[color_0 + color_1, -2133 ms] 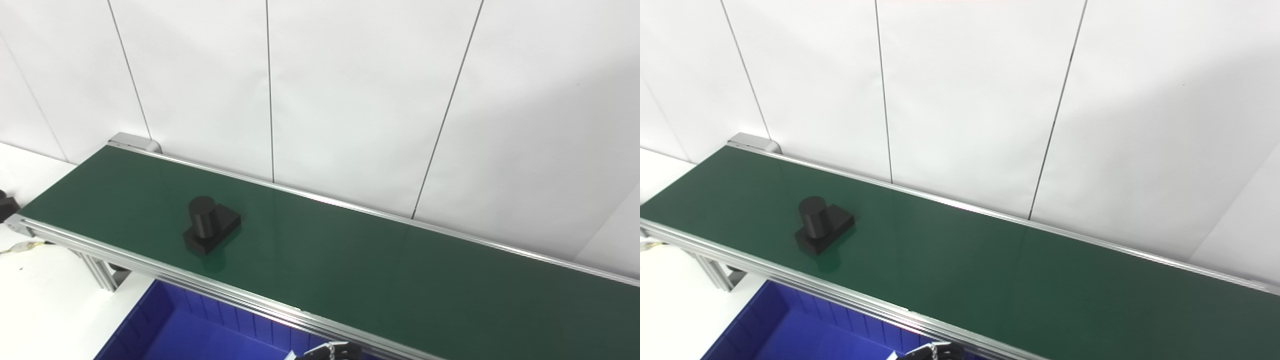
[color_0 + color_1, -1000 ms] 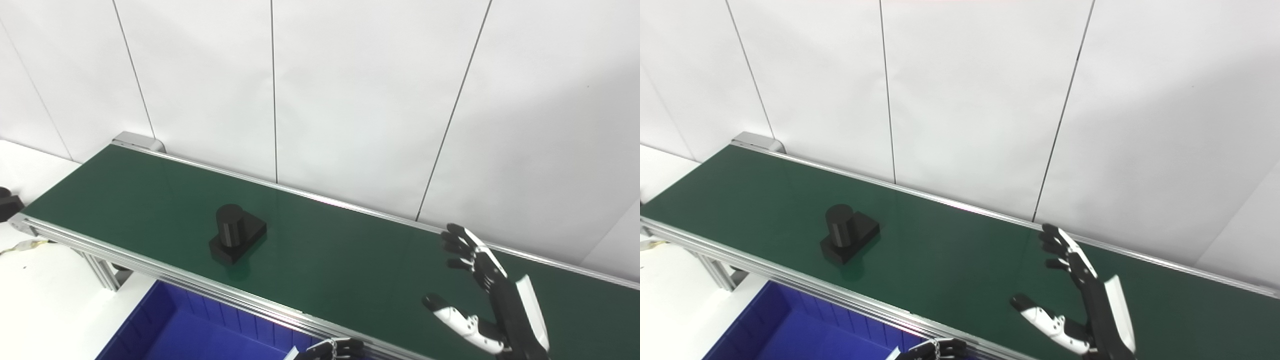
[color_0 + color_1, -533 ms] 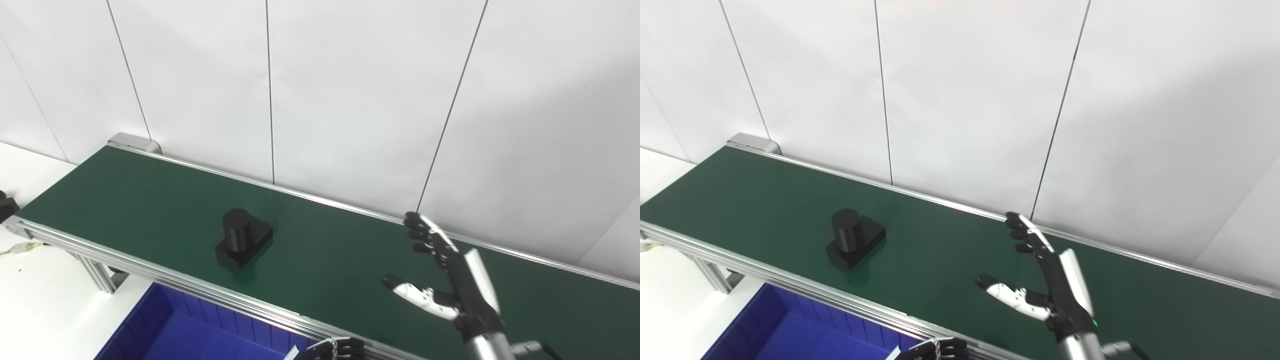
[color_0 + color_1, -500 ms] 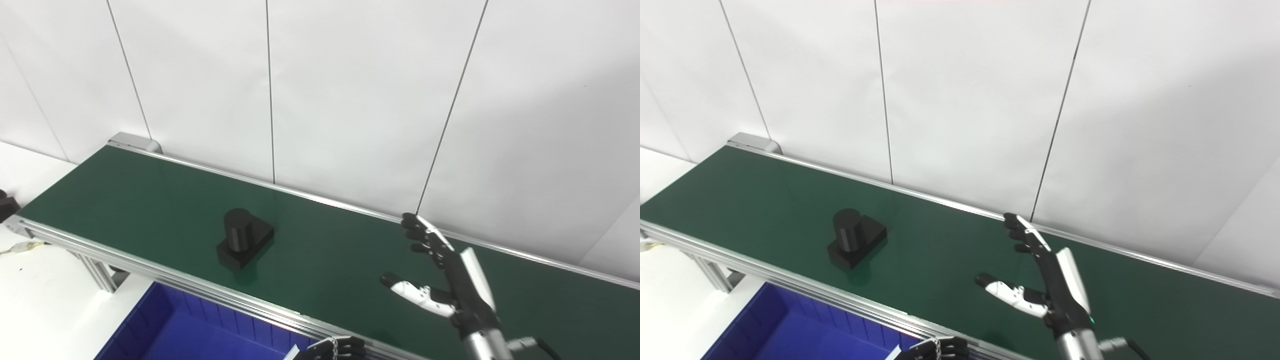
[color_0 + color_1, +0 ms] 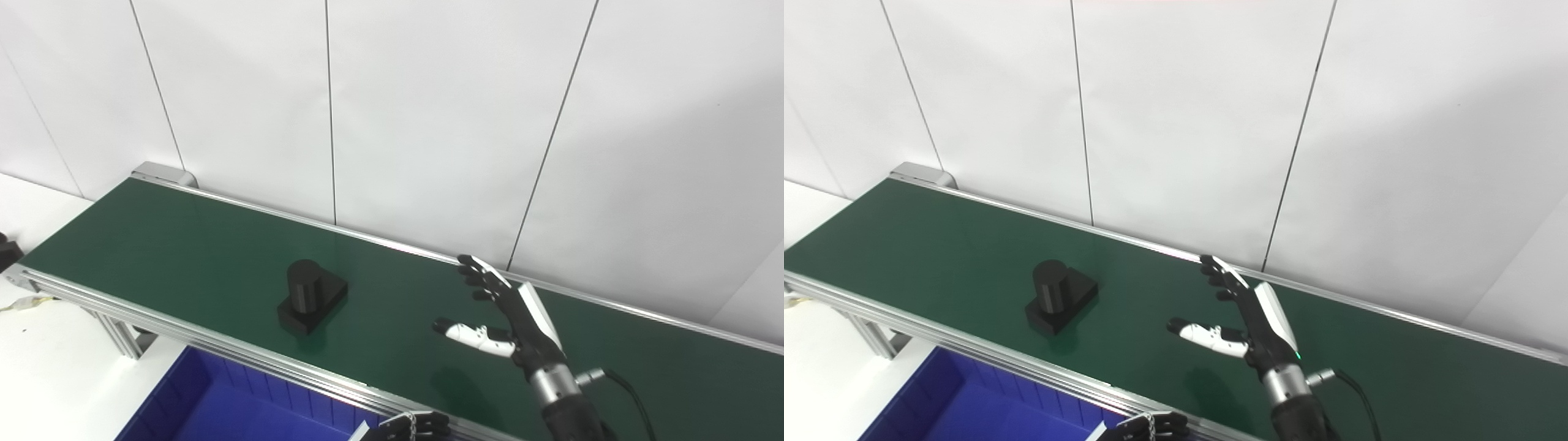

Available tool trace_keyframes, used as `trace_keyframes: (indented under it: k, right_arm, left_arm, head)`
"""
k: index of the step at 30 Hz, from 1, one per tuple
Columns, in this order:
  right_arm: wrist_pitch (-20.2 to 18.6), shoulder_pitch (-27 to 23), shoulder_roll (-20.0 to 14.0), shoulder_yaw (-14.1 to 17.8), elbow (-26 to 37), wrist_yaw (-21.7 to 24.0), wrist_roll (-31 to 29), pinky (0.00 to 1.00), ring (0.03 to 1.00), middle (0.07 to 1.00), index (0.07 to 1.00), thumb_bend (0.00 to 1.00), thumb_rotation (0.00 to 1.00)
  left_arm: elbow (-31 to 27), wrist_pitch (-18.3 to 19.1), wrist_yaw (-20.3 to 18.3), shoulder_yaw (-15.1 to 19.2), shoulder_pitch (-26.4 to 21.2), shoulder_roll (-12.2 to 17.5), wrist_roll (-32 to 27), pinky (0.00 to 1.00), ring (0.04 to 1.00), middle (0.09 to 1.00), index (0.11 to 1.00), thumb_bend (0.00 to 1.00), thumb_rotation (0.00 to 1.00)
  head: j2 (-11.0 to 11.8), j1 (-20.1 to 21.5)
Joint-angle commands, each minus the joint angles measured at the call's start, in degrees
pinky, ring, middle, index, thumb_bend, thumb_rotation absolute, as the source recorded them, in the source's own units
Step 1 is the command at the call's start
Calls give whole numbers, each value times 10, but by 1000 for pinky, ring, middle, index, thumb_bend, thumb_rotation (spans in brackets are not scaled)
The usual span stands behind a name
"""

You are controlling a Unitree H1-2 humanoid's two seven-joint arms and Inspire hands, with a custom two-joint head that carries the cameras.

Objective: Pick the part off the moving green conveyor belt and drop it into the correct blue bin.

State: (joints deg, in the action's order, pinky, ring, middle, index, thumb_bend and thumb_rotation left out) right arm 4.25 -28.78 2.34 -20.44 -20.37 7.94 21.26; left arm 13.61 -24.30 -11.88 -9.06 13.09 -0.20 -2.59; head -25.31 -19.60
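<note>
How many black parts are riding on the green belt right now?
1. The black part, a cylinder on a flat base, sits on the green belt left of the open right hand. Another dark object lies off the belt at the far left, cropped by the picture edge.

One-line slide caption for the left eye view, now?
Open right hand poised above green conveyor belt, beside a black cylinder-on-block part.

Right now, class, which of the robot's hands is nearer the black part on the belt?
Right. The right hand hovers open over the belt beside the black part; the left hand sits low at the frame's bottom edge.
</note>
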Motion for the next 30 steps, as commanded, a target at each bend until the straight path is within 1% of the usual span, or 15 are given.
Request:
trace_keyframes:
  k: [1,4,8,13,19,22,25,30]
  right_arm:
    - [34,-40,15,-3,-4,-10,2,791,848,853,900,777,496]
    - [29,-58,20,-8,-25,-12,8,793,851,854,903,774,492]
    - [18,-75,26,-15,-37,-13,21,787,851,852,903,774,497]
    - [19,-89,34,-22,-58,-16,30,792,856,847,896,769,495]
    - [21,-105,42,-29,-83,-16,36,798,860,852,899,788,525]
    - [17,-112,46,-36,-88,-14,42,798,863,866,899,787,529]
    - [24,-120,51,-40,-105,-17,45,786,856,862,896,794,537]
    - [41,-129,62,-45,-135,-29,47,776,850,853,884,807,519]
  left_arm:
    - [-7,-25,-5,-4,-6,-5,-2,691,740,769,764,993,322]
    - [-8,-25,-4,-6,-5,-8,-3,692,744,773,764,993,311]
    - [-9,-25,-2,-9,-5,-11,2,689,745,775,764,993,312]
    - [-8,-25,1,-11,-5,-14,5,687,744,774,763,991,311]
    - [-5,-25,1,-13,-7,-18,3,687,745,774,763,986,299]
    - [-5,-25,4,-15,-6,-19,8,681,743,772,762,991,313]
    - [-5,-25,4,-15,-6,-22,7,680,742,771,762,993,313]
    - [-7,-25,6,-17,-5,-24,11,682,747,776,764,995,321]
  head:
    - [-2,-1]
    - [-3,-3]
    - [-5,-5]
    - [-7,-5]
    - [-9,-8]
    - [-11,-9]
    - [-13,-11]
    - [-14,-13]
